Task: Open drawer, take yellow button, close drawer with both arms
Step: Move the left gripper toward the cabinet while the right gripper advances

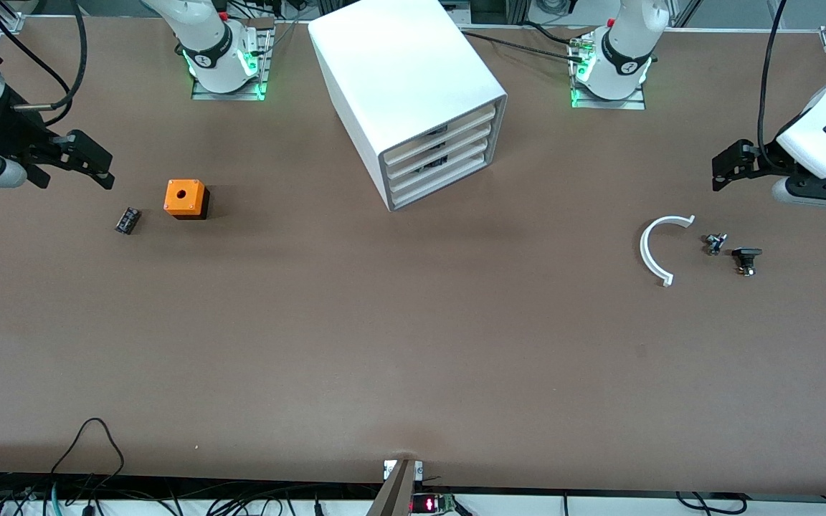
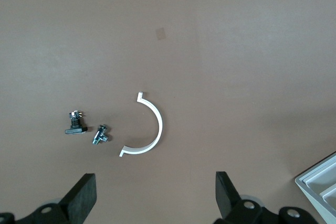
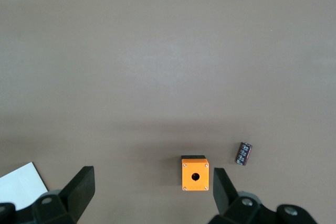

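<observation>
A white drawer cabinet (image 1: 406, 79) stands between the two arm bases, and its stacked drawers (image 1: 442, 161) are all shut. The button is hidden from view. My left gripper (image 1: 730, 166) hangs open and empty over the table at the left arm's end. In the left wrist view (image 2: 155, 182) its fingers are wide apart over bare table, and a cabinet corner (image 2: 320, 182) shows at the edge. My right gripper (image 1: 94, 161) hangs open and empty at the right arm's end. In the right wrist view (image 3: 151, 177) it is spread over the table.
An orange cube box with a hole (image 1: 185, 198) (image 3: 195, 173) and a small black cylindrical part (image 1: 127, 219) (image 3: 242, 153) lie near the right gripper. A white half ring (image 1: 653, 251) (image 2: 152, 129), a small bolt (image 1: 715, 244) (image 2: 100, 135) and a black knob piece (image 1: 746, 258) (image 2: 75, 125) lie near the left gripper.
</observation>
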Tool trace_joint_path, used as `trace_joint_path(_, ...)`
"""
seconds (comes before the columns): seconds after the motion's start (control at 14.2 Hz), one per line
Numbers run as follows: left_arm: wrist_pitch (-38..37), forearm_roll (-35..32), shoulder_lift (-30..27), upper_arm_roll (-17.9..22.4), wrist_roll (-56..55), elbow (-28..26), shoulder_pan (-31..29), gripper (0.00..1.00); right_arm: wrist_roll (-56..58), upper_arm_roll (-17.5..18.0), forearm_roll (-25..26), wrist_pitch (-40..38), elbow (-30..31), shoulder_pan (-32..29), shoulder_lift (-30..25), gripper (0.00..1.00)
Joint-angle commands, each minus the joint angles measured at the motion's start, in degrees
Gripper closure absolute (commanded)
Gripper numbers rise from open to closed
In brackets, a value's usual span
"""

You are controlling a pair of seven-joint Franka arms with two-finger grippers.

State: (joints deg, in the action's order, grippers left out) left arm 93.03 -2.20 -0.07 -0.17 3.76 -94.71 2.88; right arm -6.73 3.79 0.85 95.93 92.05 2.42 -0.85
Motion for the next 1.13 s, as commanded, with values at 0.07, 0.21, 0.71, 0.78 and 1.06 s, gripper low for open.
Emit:
trace_joint_path(0.07,-1.1,0.4,0.7,0.0,0.8,1.4,-0.2,0.0,-0.1,0.2,0.0,-3.6,-0.6,-0.3,-0.9,0.0)
trace_joint_path(0.21,-1.1,0.5,0.7,0.0,0.8,1.4,-0.2,0.0,-0.1,0.2,-0.3,-3.2,-0.6,-0.3,-0.9,0.0)
trace_joint_path(0.71,-1.7,4.8,0.7,-0.1,0.5,1.4,0.5,0.0,0.9,0.2,0.4,-3.2,-0.4,-0.3,0.1,0.0)
trace_joint_path(0.78,-2.8,5.3,0.7,-0.1,0.7,1.4,0.5,0.0,0.8,0.2,0.4,-2.9,-0.4,-0.3,0.1,0.0)
trace_joint_path(1.06,-7.9,8.3,1.4,-0.9,0.8,1.4,1.3,0.0,0.8,-0.2,-0.2,-2.8,-0.1,-0.4,0.4,0.0)
